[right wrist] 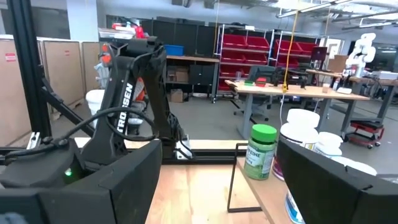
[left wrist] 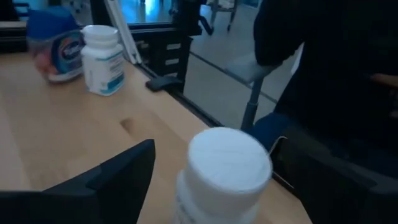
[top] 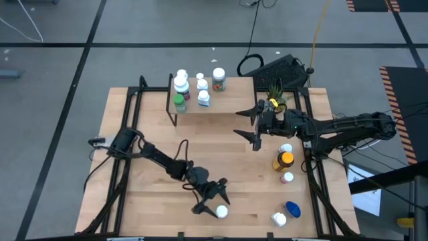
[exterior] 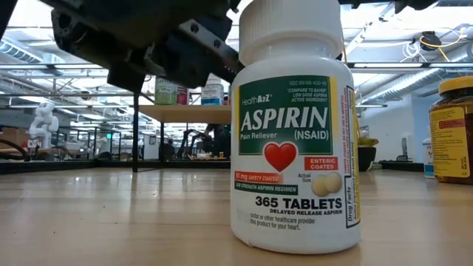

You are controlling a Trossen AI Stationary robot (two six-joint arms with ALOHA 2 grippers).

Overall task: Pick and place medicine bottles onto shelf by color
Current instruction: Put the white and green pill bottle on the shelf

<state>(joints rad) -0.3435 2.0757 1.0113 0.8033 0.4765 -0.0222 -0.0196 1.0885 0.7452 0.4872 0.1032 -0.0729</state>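
A white aspirin bottle with a white cap stands upright on its base near the table's front edge; it also shows in the low view. My left gripper is open, with one finger on each side of the bottle's cap and a gap showing. My right gripper is open and empty above the table, just right of the shelf. The shelf carries several bottles: white ones, a green one and a pink-labelled one.
At the table's right stand an amber bottle, small white ones, a blue bottle and a white one. A potted plant stands right of the shelf. Bare wood lies between the shelf and my left gripper.
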